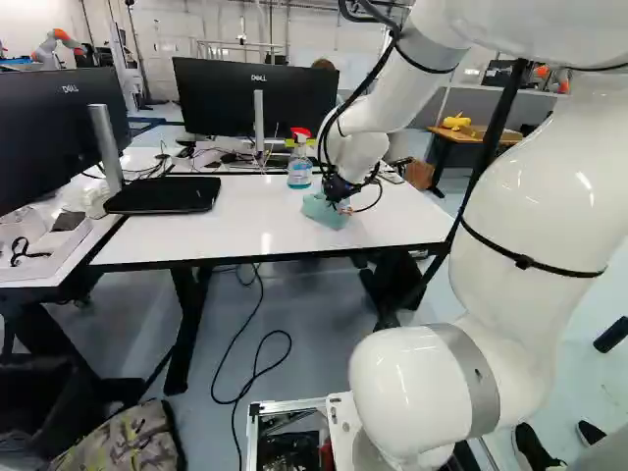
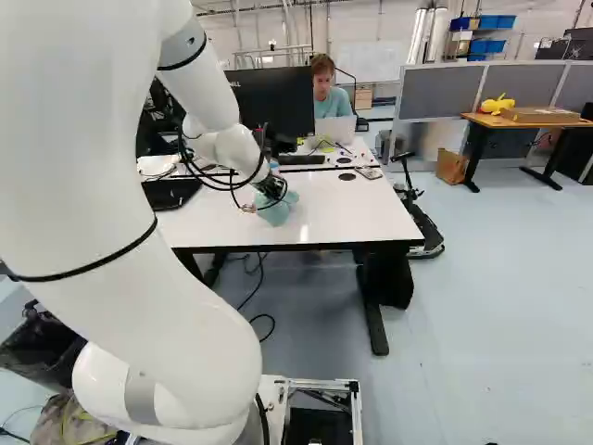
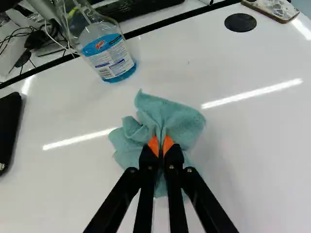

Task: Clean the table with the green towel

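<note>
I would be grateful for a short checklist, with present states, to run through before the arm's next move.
1. Jaws closed on the green towel: ok, orange pads pinch it between them.
2. Towel down on the table: ok, it spreads around the jaws.
3. Towel lying flat for wiping: not ok, it is bunched and folded.
4. Tabletop free of loose items: not ok, the spray bottle stands on it.
5. Towel and bottle apart: ok, bare table shows between them.
6. Towel damp: cannot tell.
</note>
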You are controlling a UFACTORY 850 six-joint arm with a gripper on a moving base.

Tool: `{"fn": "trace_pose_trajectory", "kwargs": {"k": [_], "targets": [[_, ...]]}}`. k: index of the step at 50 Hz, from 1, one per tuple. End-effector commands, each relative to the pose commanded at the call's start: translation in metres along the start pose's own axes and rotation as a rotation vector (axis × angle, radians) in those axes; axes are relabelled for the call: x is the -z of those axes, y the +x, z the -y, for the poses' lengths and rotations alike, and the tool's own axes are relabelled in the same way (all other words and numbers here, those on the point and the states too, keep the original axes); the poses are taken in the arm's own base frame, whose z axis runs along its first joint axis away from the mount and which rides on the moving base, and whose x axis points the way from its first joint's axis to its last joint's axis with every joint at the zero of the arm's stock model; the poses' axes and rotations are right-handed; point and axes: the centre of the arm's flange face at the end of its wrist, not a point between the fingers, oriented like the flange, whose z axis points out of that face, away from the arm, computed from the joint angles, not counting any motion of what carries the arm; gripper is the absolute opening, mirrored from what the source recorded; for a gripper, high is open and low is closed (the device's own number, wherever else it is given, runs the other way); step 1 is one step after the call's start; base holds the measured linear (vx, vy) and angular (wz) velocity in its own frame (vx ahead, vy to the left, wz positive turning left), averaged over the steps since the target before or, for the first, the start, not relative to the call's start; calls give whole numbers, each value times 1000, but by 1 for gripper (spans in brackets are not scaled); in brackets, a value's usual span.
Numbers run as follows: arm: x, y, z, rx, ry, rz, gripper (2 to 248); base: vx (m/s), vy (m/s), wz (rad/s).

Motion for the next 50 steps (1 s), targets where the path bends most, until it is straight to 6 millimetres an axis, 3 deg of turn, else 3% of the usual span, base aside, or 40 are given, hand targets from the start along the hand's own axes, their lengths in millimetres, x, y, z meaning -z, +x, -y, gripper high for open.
{"fn": "trace_pose_trajectory", "kwargs": {"k": [17, 50], "targets": [[-1, 32, -8, -25, -11, -47, 31, 0, 0, 0], [-47, 81, -11, -44, -24, -69, 31, 0, 0, 0]]}}
